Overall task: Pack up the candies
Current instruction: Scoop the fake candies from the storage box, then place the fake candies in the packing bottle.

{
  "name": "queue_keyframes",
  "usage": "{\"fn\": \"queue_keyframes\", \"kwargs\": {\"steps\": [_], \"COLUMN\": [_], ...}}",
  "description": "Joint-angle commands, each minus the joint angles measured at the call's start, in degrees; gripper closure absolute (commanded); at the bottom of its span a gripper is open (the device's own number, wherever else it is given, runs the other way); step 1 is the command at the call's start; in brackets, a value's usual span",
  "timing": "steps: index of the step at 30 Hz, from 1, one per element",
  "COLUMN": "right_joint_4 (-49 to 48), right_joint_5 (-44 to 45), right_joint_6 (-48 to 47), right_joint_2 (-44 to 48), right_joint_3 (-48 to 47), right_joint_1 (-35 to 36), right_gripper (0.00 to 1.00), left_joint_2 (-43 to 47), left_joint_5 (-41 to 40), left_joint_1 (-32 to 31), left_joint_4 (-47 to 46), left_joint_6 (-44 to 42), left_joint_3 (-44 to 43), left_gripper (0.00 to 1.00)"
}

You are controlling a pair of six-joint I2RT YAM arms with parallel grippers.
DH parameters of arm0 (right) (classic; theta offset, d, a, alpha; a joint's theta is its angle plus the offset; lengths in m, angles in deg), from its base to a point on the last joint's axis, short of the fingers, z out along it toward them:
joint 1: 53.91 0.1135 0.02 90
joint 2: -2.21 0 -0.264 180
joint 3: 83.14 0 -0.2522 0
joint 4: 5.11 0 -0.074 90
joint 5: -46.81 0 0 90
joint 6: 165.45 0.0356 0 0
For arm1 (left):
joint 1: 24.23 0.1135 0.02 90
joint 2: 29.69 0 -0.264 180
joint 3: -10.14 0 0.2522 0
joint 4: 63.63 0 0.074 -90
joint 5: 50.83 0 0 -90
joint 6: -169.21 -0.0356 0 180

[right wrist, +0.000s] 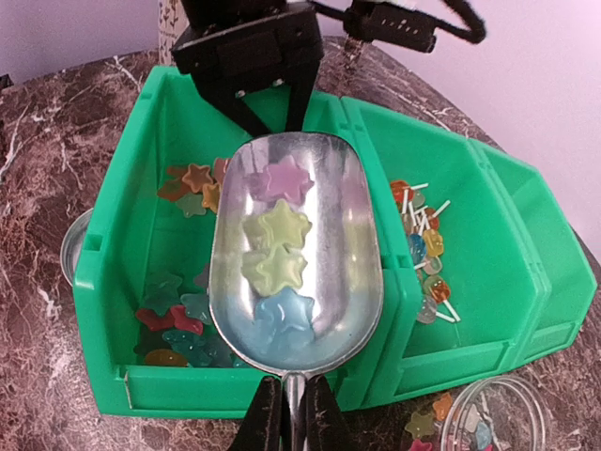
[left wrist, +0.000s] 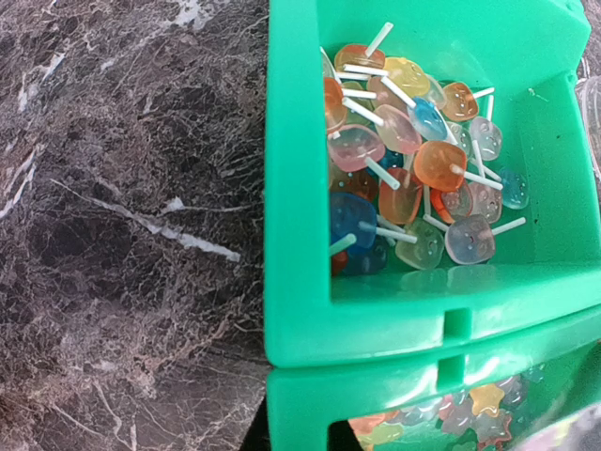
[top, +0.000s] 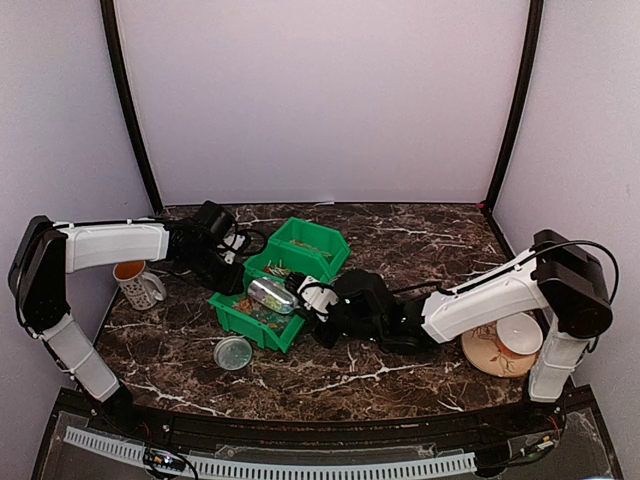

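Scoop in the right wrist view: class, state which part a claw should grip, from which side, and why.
Grip the scoop by its thin handle at the near end, coming from behind the bowl, as the right claw does. The bowl is wide and carrying star candies, its open lip pointing away over the green bin; a level hold on the handle keeps them in.

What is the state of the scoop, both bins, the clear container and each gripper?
Near green bin: open, partly filled with star candies.
Far green bin: open, lollipops on its floor.
Metal scoop: holds four star candies, above the near green bin.
Clear container: open, a few candies inside.
Right gripper: shut on the scoop's handle.
Left gripper: shut; whether it grips anything is unclear.
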Motion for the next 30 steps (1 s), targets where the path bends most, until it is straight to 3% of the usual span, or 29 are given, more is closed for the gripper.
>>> {"fn": "queue_keyframes", "kwargs": {"steps": [1, 6, 11, 30], "right_joint_4": [-11.71, -15.40, -12.81, 25.07], "right_joint_5": [1.52, 3.83, 7.06, 22.36], "right_joint_6": [1.36, 1.17, -0.68, -1.06], "right_joint_2": [4.31, 6.46, 9.59, 26.05], "right_joint_3": [3.41, 6.10, 7.07, 7.51], "right_joint_1": [-0.41, -0.47, -0.47, -2.49], "right_gripper": [1.00, 1.00, 1.00, 1.00], "left_joint_2": [3.12, 3.21, 3.24, 3.50], "left_joint_5": [1.87, 1.56, 1.25, 1.01], "left_joint_1": [-0.19, -0.18, -0.18, -0.12], "left_joint_4": [-6.06, -5.99, -5.93, -5.74], "left_joint_6": [0.68, 0.67, 0.56, 0.66], "left_joint_3": [-3.42, -3.42, -3.42, -3.42], "left_gripper": [1.00, 1.00, 1.00, 1.00]}}
